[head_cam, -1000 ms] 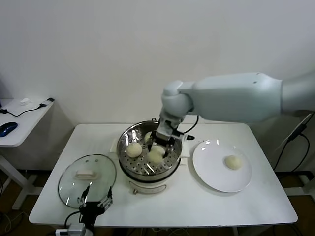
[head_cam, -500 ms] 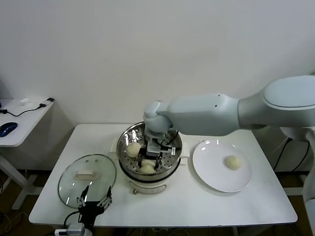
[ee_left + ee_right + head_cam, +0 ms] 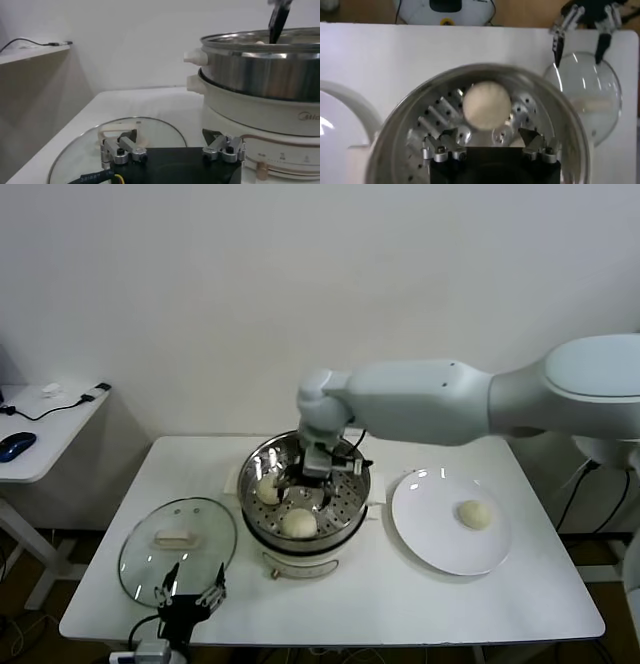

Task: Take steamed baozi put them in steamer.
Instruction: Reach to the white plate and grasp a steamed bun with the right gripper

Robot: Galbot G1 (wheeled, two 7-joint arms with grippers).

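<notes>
The steamer [image 3: 345,519] stands mid-table on its white base. In the head view two baozi show on its perforated tray, one at the front [image 3: 298,524] and one at the left [image 3: 267,489]. My right arm hides part of the tray. One more baozi [image 3: 474,514] lies on the white plate [image 3: 430,544]. My right gripper [image 3: 305,482] hovers open and empty just above the tray. In the right wrist view the front baozi [image 3: 486,105] lies beyond the open gripper [image 3: 487,140]. My left gripper [image 3: 190,594] is open and idle at the table's front edge.
The glass lid with a white handle [image 3: 177,539] lies flat left of the steamer, just behind my left gripper [image 3: 172,145]. The steamer wall [image 3: 260,65] rises at that gripper's right. A side desk [image 3: 40,434] stands at far left.
My right gripper went down into the steamer with a baozi, let it go on the front of the tray, then rose and drew back a little. The left arm has not moved.
</notes>
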